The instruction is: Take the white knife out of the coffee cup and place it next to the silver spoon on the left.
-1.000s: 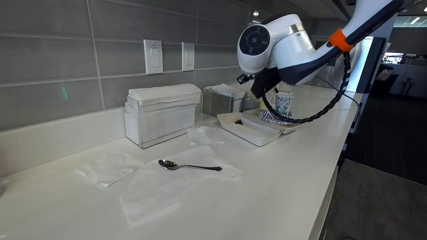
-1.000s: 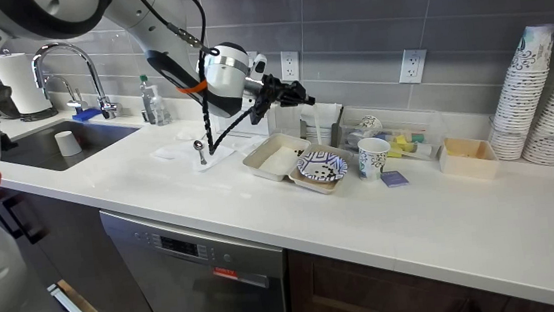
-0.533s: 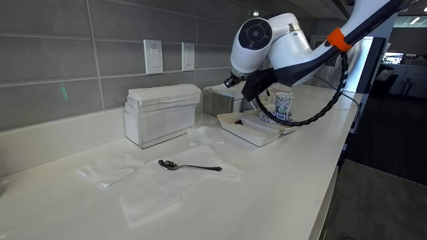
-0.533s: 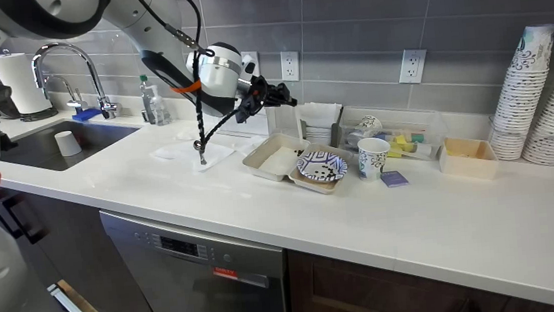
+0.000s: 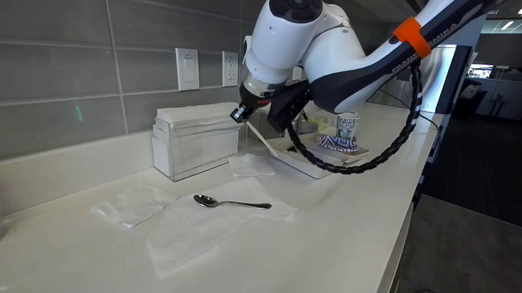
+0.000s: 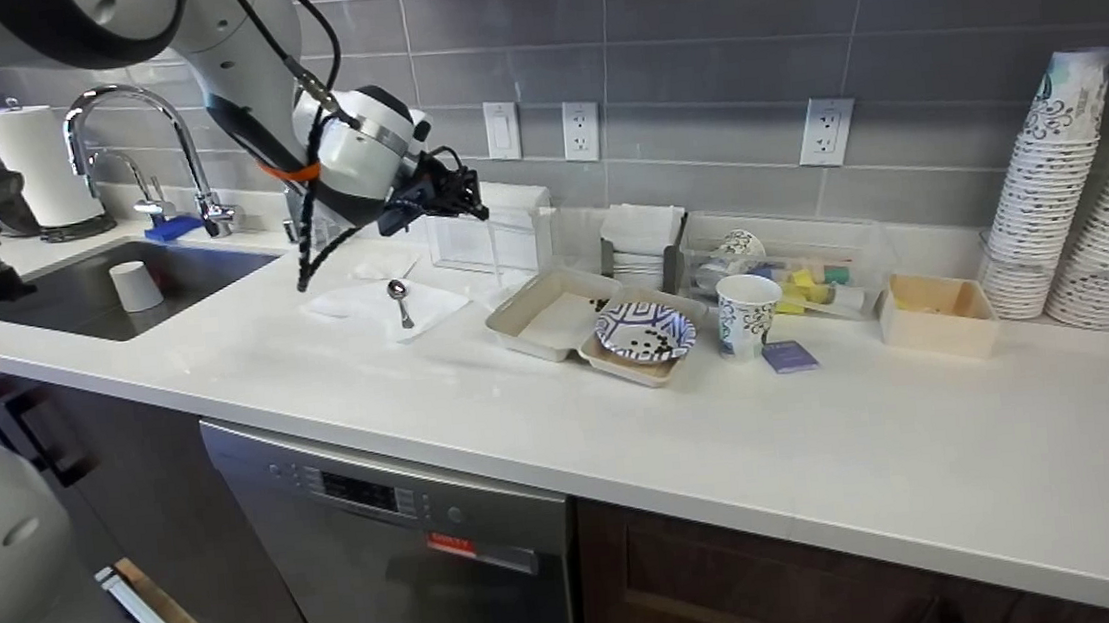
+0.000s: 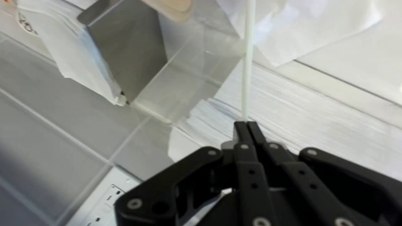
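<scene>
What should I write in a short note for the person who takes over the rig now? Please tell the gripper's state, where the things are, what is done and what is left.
Gripper: closed near one end of the white knife, which slants down from it.
Coffee cup: upright on the counter.
Silver spoon: lying on a white napkin.
Done: the knife is out of the cup.
Left: carry it to the spoon, set it down beside it on the left as the task says, then open the gripper.

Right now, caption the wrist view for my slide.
The hand pinches the white knife by one end, with stacked white napkins behind.
</scene>
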Action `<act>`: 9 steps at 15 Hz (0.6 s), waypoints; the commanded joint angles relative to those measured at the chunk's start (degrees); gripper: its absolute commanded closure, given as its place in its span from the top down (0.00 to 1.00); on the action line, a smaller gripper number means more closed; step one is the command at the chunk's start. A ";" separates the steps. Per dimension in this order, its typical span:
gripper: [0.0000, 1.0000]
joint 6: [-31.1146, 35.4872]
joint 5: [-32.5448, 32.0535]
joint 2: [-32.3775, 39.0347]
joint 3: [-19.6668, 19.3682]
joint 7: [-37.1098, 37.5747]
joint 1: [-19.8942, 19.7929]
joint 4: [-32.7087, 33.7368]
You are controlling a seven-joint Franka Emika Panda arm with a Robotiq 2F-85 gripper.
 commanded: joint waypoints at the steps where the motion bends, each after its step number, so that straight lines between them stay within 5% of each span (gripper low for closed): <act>1: 0.01 0.36 11.16 0.19 1.12 -11.65 2.25 -1.58; 7: 0.01 0.74 26.52 2.75 1.83 -27.80 6.30 -0.96; 9: 0.03 0.03 22.67 2.16 1.90 -23.43 5.93 -0.90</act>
